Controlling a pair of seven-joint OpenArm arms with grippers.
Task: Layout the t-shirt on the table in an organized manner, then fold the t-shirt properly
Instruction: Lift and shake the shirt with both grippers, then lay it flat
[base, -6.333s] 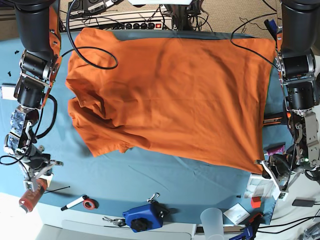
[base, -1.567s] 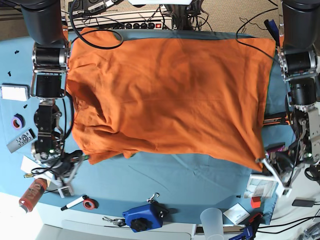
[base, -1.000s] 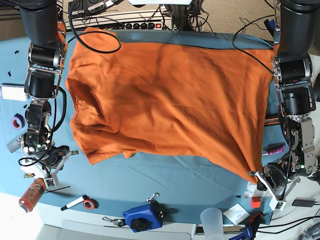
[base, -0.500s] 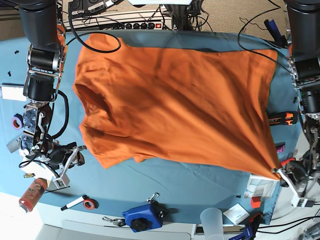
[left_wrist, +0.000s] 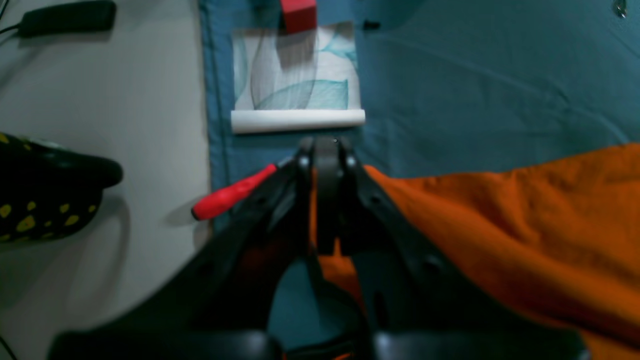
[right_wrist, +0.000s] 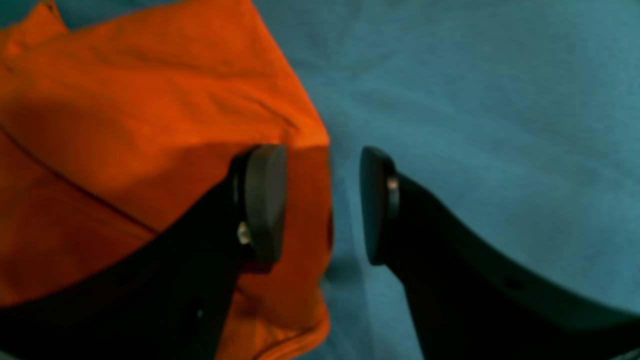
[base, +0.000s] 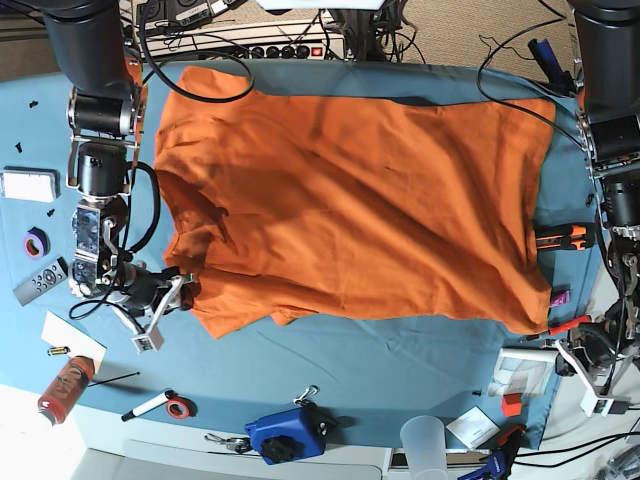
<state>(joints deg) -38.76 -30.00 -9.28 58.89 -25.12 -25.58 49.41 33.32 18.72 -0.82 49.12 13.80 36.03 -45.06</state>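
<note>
Fabric fills most of the worktop (base: 330, 355): the t-shirt (base: 350, 200) lies spread flat over the blue-teal cloth, reaching from the far edge almost to the middle of the near half, with its longer side running between the two arms. Along the near edge sit a blue tool (base: 288, 436), a marker (base: 148, 405) and a clear cup (base: 427, 445). At the shirt's near corner by the worktop's edge, the left gripper (left_wrist: 322, 150) has its jaws shut on nothing above the orange hem, just beside a red-handled tool (left_wrist: 234, 192) and a white patterned card (left_wrist: 297, 75). At the shirt's other near corner, the right gripper (right_wrist: 322, 200) stands with jaws apart, one pad (right_wrist: 265, 200) over the cloth's folded edge, the other over bare worktop, holding nothing. A power strip (base: 240, 45) and cables lie beyond the far edge.
</note>
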